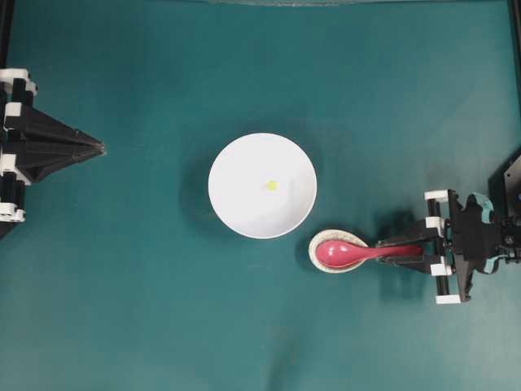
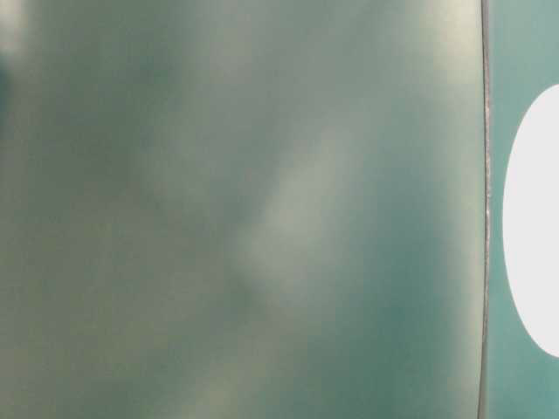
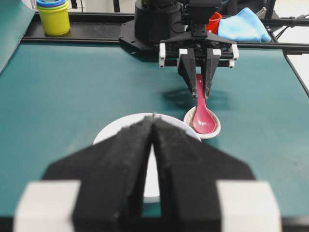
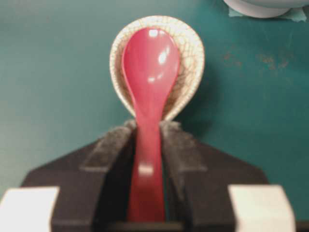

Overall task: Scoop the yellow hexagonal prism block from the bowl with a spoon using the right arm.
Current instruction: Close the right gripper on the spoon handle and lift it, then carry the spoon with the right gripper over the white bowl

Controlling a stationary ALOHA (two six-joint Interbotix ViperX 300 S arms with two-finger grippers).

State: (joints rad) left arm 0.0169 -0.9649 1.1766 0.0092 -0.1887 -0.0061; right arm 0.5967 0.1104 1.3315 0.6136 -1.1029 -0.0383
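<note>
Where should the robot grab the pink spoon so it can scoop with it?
Best by the handle. The spoon lies with its deep scoop resting in the speckled spoon rest, and its straight handle sticks out toward the right gripper. That gripper comes from the handle end, one finger on each side of the handle. This leaves the scoop free for the yellow block in the bowl.

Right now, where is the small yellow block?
In the overhead view the yellow block lies inside the white bowl, slightly right of its centre, up and left of the red spoon on its rest.
</note>
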